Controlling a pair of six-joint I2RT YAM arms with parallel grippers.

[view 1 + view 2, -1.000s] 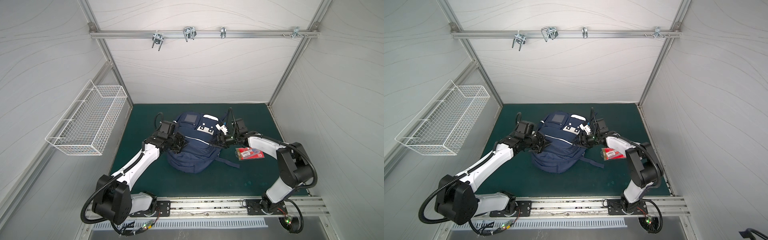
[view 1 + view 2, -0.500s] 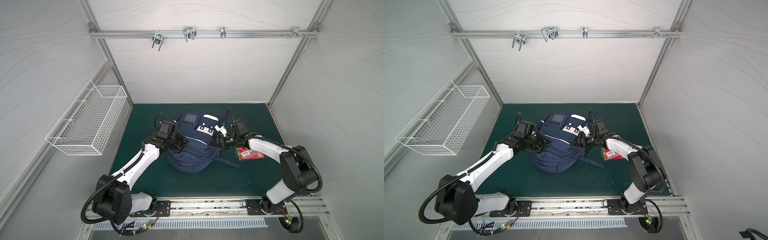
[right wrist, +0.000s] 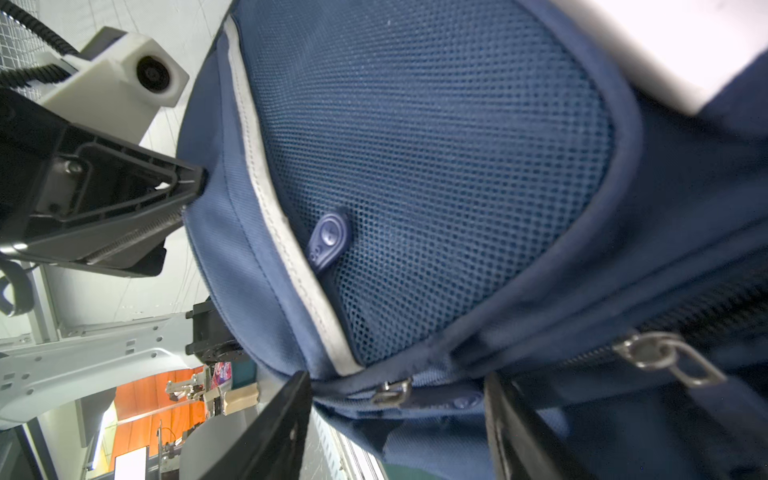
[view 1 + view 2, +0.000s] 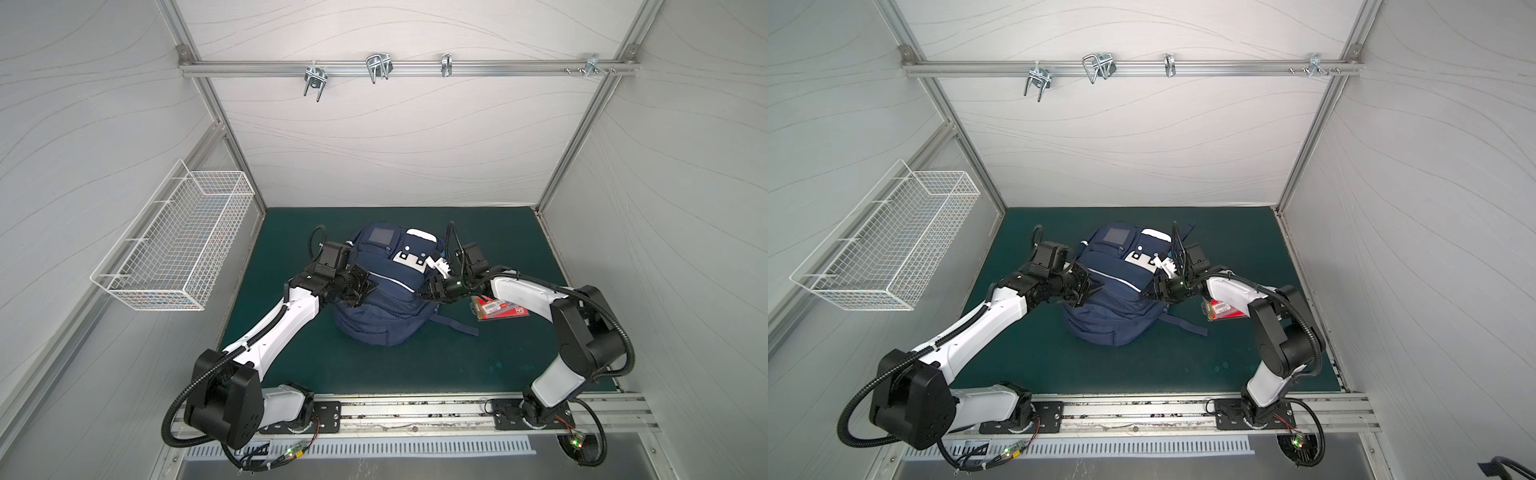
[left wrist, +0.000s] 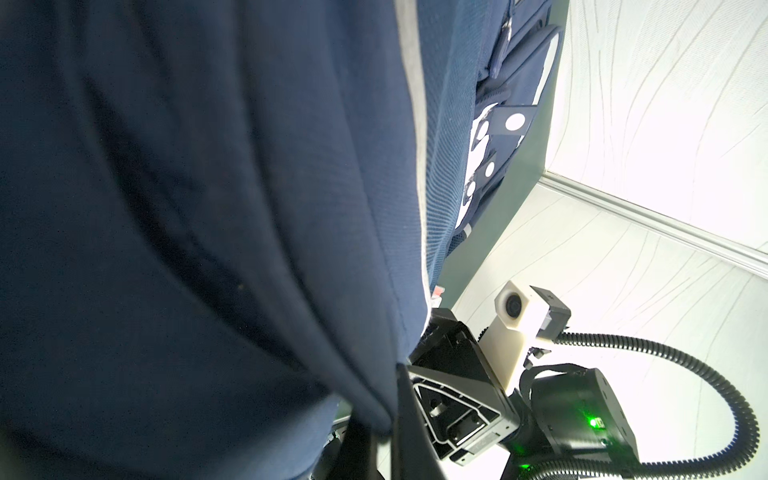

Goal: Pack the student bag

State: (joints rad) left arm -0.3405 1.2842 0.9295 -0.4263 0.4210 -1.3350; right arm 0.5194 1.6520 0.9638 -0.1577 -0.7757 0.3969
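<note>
Since a second ago only the right arm has moved: its right tool (image 4: 422, 294) crept a bit toward 6 along the bag's side, jaws narrowing; the left arm is where it was. The student bag (image 4: 384, 299) lies face up mid-tabletop (image 4: 415, 370). Its long axis runs roughly 12-to-6, with the window-pocket end at 12 by the back wall and the rounded end at 6 toward the arm bases; I can't tell which end is the top. The left tool (image 4: 365, 286) is clenched on bag fabric at the 9 o'clock side. The right tool, at the 3 o'clock side, has its jaws apart and straddles a seam with a metal zip pull (image 3: 390, 392) between them, not clamped yet. This looks like the zip-opening step. To do it well, hold the left pinch as an anchor so the cloth stays taut, centre the right jaws on the pull rather than the fabric, close fully, then drag along the zip track, not upward. The red packet (image 4: 498, 309) waits at 3, under the right forearm.
</note>
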